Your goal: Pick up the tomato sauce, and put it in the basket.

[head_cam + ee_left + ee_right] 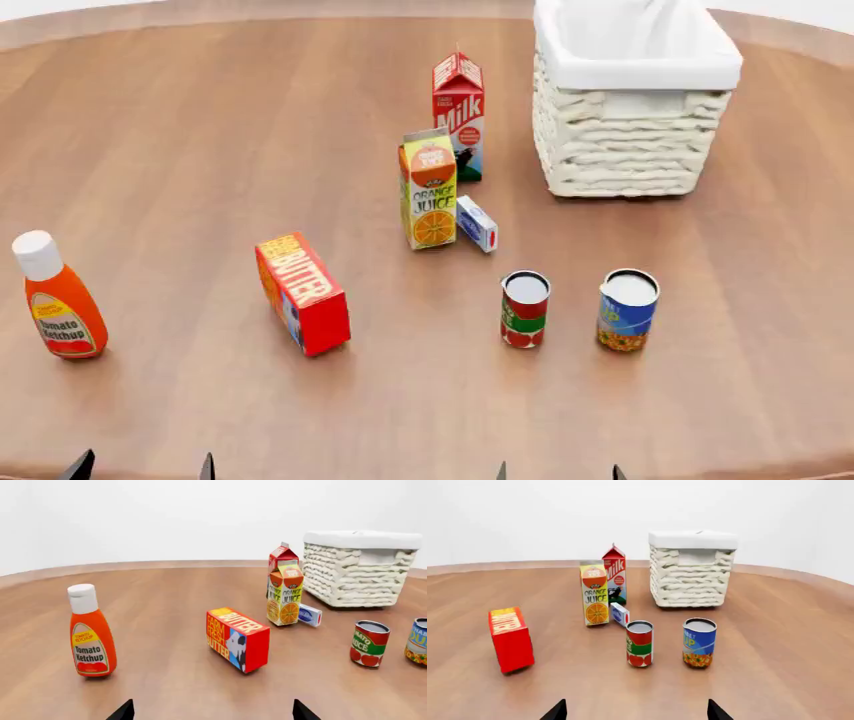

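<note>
Low and centre-right in the head frame, stood the tomato sauce [525, 309] untouched, basket [627, 150] at upper right, both grippers' fingers spread and empty at the bottom edge; seemingly pre-reach, calling next for the right gripper [558, 472] to descend around it.

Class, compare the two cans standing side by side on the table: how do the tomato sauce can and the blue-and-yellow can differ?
The tomato sauce wears a red label with a green band; the blue-and-yellow can is blue above, yellow below. The tomato sauce looks slimmer, the blue-and-yellow can wider. In the head view the tomato sauce stands left of it, nearer the butter box. Both stand upright, untouched, outside the basket.
</note>
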